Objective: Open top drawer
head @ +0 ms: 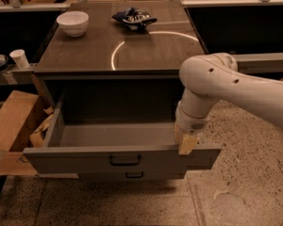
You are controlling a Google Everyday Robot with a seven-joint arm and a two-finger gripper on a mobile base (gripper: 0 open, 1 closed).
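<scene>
The top drawer (85, 160) stands pulled far out of the grey cabinet. Its wide flat front carries a small black bar handle (125, 161) at the centre, and its deep grey interior (115, 133) shows bare. My gripper (186, 142) hangs from the white arm (236, 86) at the right end of the drawer's front rim, with one tan fingertip (187, 145) against the top edge of the panel. A narrower lower drawer front (132, 175) with a similar handle shows just beneath.
On the cabinet top (85, 55) stand a white bowl (72, 22) at the back left and a dark crumpled bag (133, 18) at the back centre. A cardboard box (14, 126) stands at the left of the cabinet. A white cup (20, 58) sits on the left shelf.
</scene>
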